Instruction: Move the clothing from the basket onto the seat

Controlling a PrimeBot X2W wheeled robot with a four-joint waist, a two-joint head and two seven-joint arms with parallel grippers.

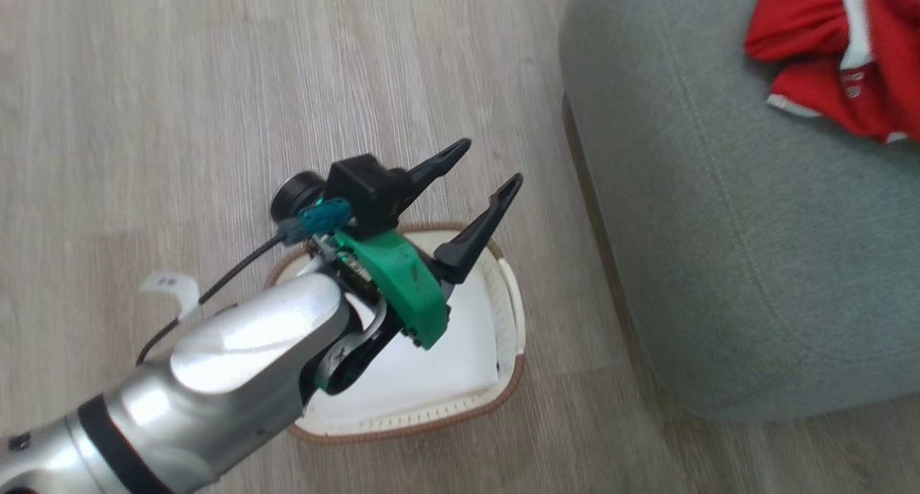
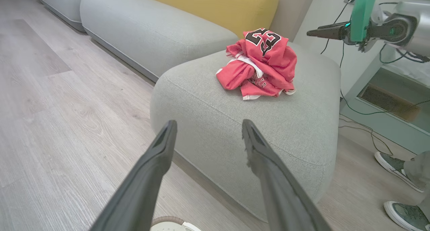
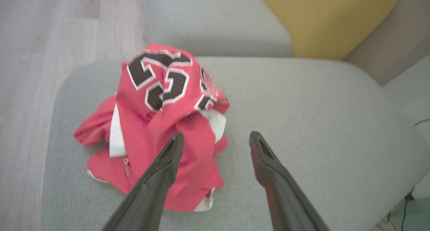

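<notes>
Head view has the left tool [image 1: 492,162] raised over the basket [image 1: 514,314], which stands on the wooden floor [image 1: 144,84] directly beneath it. Both dark fingers are spread wide with nothing between them. The basket's white bottom shows under the tool's green mount. Ahead of the fingertips and to their right rises the rounded side of the grey-green seat [image 1: 719,228], just beside the basket.

Left wrist view looks between those spread fingers at the seat. The clothing [image 2: 260,64] lies well ahead of the left tool on the seat's top, a crumpled red heap with a black, white-edged number turned upward. A person's two shoes [image 2: 403,214] stand on the floor to the right of this tool's fingers.

Right wrist view has the right tool [image 3: 216,135] with its fingers also wide apart and gripping nothing. The heap lies on the seat below it and ahead, mostly to the left of the fingers, and one fingertip crosses the red cloth in the picture. Whether it touches cannot be told. A yellow cushion [image 3: 329,19] sits farther ahead.
</notes>
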